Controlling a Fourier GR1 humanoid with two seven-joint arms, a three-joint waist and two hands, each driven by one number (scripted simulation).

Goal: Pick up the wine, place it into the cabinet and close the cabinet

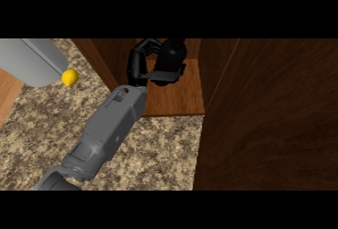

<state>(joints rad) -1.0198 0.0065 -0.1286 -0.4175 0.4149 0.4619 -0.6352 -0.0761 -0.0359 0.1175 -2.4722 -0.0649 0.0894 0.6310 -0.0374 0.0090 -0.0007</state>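
Starting left: grey rounded object [33, 60] with a lemon [70, 78] at its edge, both on the speckled bench [158, 147]. One robot hand [142, 60] is curled round the dark wine bottle [173, 53], which is on the cabinet [175, 96] shelf. Open cabinet door [271, 116] at right.

A boxy grey forearm [109, 129] with recessed panels is showing, narrowing at the wrist and ending in a glossy black hand [140, 60] with slim fingers
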